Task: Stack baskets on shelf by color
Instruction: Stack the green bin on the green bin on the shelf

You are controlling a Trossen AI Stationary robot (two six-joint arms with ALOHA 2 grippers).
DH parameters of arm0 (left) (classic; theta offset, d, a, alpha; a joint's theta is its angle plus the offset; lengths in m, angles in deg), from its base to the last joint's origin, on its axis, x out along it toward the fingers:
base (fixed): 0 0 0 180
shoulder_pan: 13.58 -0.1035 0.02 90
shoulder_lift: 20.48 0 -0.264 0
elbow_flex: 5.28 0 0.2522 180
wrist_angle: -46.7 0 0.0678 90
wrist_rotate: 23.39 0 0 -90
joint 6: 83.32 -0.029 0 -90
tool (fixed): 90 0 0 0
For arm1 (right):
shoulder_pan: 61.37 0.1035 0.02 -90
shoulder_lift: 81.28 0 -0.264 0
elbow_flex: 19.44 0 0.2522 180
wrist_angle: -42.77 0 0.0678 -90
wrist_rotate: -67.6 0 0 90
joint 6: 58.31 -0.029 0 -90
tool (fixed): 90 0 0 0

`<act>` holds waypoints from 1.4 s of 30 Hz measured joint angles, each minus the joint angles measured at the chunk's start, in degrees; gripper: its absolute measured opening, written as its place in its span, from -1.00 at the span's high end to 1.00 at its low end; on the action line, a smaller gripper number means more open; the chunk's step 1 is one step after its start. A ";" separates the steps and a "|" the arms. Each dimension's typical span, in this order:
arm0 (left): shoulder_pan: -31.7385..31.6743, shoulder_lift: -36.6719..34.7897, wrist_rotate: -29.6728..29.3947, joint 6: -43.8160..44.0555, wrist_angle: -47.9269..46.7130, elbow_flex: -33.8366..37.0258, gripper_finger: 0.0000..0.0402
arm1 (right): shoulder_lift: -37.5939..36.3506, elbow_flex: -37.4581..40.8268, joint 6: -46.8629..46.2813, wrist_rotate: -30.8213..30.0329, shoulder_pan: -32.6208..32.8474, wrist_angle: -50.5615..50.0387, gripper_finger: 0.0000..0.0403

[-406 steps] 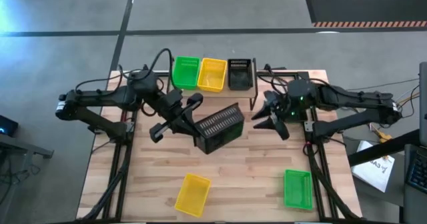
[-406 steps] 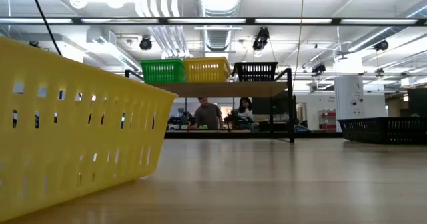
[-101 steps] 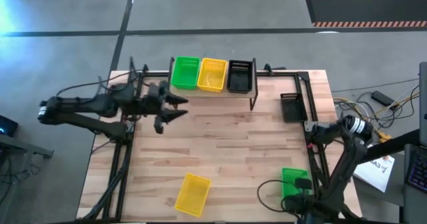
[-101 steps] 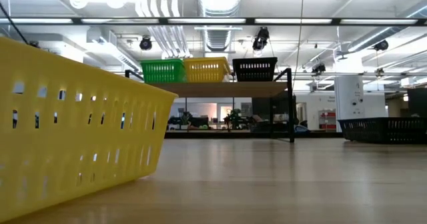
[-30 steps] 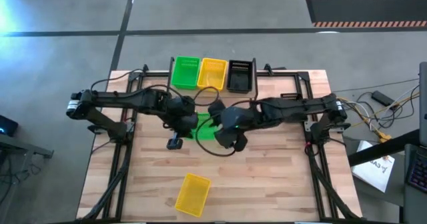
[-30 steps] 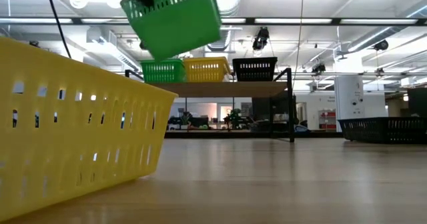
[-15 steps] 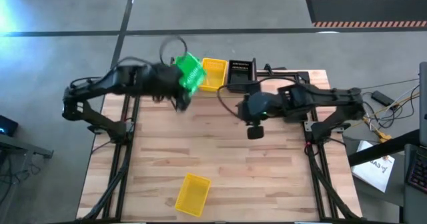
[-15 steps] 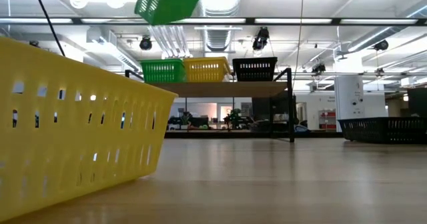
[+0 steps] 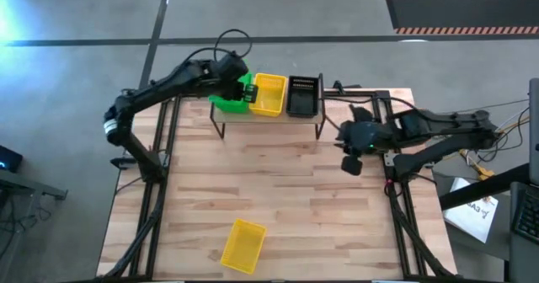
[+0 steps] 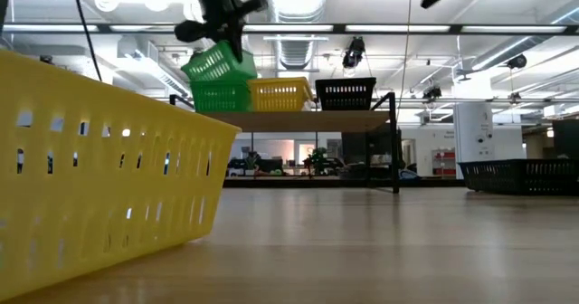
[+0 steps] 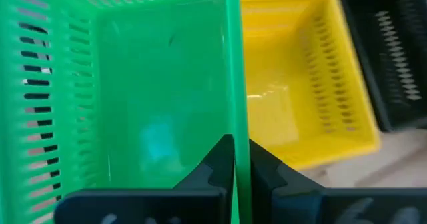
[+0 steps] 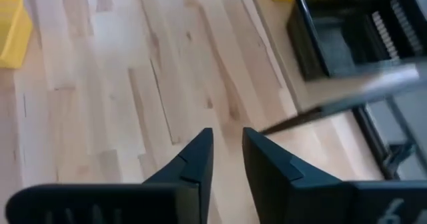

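The left hand [image 9: 244,92] is pinched tight on the thin side wall of a green basket [image 9: 226,103], its fingers [image 11: 220,163] one on each side of that wall in the left wrist view. It holds the basket tilted over the left end of the shelf [image 9: 269,119], above a second green basket [image 10: 220,96] that sits there, as the low view shows; whether the two touch I cannot tell. Just beside them on the shelf's middle sits a yellow basket [image 9: 269,94], and at the right end a black basket [image 9: 303,95].

The right hand [image 9: 351,163] hangs empty over the desk [image 9: 320,207] near its right edge, off the shelf's right end. Its fingers [image 12: 193,159] stand a narrow gap apart with nothing between them, pointing down at bare planks.

Another black basket [image 10: 520,174] rests on the desk at the right in the low view; the right arm hides it from above. A loose yellow basket [image 9: 242,243] lies near the desk's front edge, left of centre, well apart from both hands.
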 joint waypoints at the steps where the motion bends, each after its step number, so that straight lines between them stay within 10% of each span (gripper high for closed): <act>1: -0.32 0.80 0.09 0.01 -0.01 -0.24 1.00 | -1.15 1.08 -0.73 0.00 0.00 0.00 0.66; 18: -0.73 8.08 3.23 6.84 0.50 -3.72 0.98 | -12.52 9.23 3.77 0.50 0.00 4.74 0.73; 30: -0.73 4.96 4.54 7.17 0.48 -6.42 0.54 | -12.87 9.28 4.95 0.67 0.00 4.72 0.73; 42: -0.84 4.52 1.15 3.93 -1.60 -6.11 0.97 | -12.85 9.30 4.88 0.74 0.00 5.90 0.73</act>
